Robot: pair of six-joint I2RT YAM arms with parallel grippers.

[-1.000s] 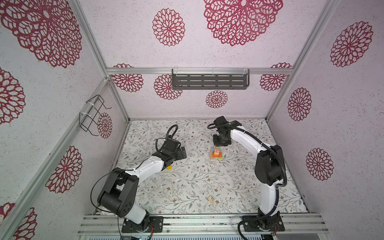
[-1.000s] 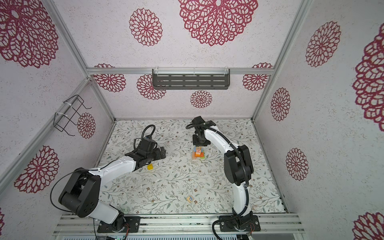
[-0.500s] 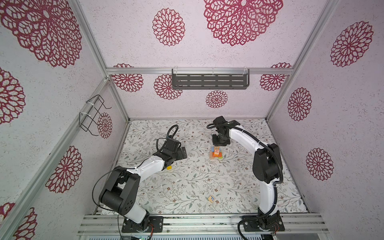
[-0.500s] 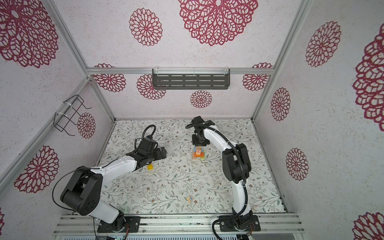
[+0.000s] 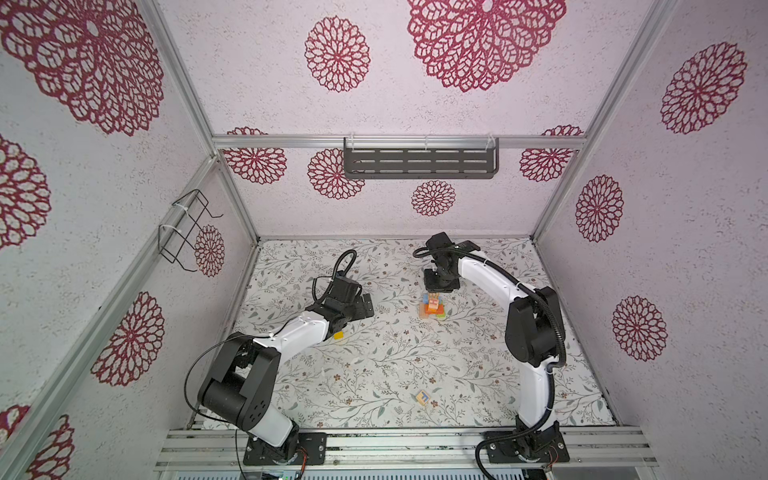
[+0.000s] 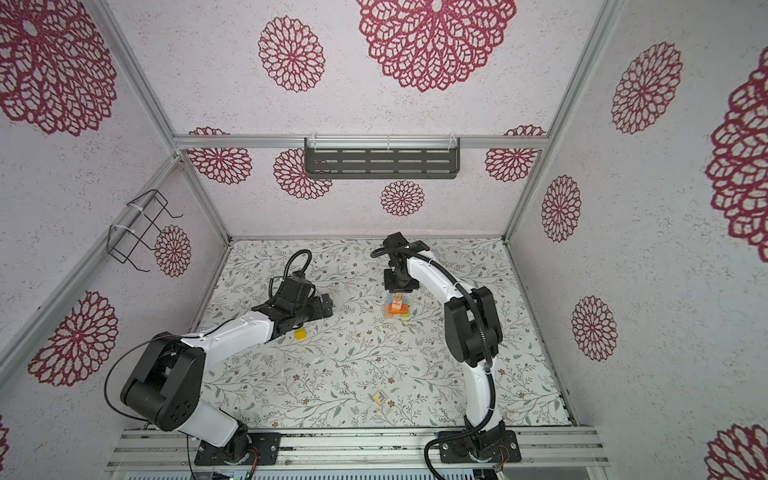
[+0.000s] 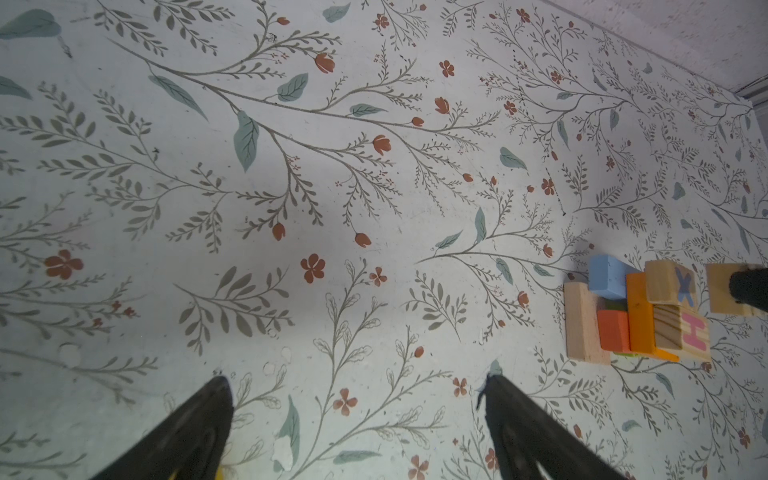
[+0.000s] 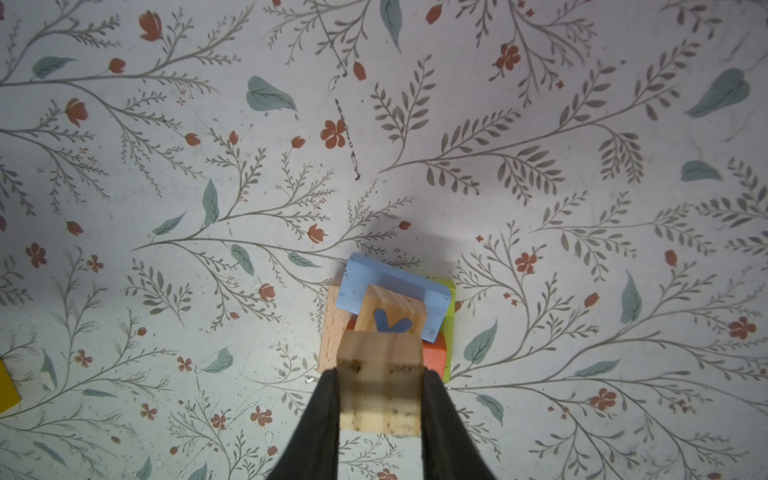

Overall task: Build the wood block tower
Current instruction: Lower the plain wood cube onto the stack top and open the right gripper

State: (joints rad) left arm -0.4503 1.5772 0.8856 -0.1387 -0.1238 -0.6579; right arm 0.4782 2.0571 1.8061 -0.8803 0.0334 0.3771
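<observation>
The tower [image 5: 432, 306] [image 6: 397, 307] stands mid-table toward the back. It has a tan bar [image 8: 332, 332], a lime block [image 8: 449, 320], orange blocks [image 7: 640, 320], a blue bar [image 8: 395, 282] and lettered cubes [image 7: 681, 332]. My right gripper [image 8: 380, 376] [image 5: 441, 286] is shut on a natural wood block [image 8: 380, 390], held just above the tower's top cube [image 8: 390, 311]. My left gripper [image 7: 355, 380] [image 5: 365, 305] is open and empty over bare mat, left of the tower. A yellow cube [image 5: 338, 335] [image 6: 300, 333] lies beside the left arm.
A lettered natural cube [image 5: 422, 398] [image 6: 380, 398] lies alone near the front edge of the floral mat [image 5: 374, 365]. Patterned walls enclose the table; a dark shelf [image 5: 419, 163] hangs on the back wall and a wire rack [image 5: 183, 232] on the left wall.
The right arm's elbow has shifted slightly left while its gripper stays over the tower with the block. The left arm has barely moved.
</observation>
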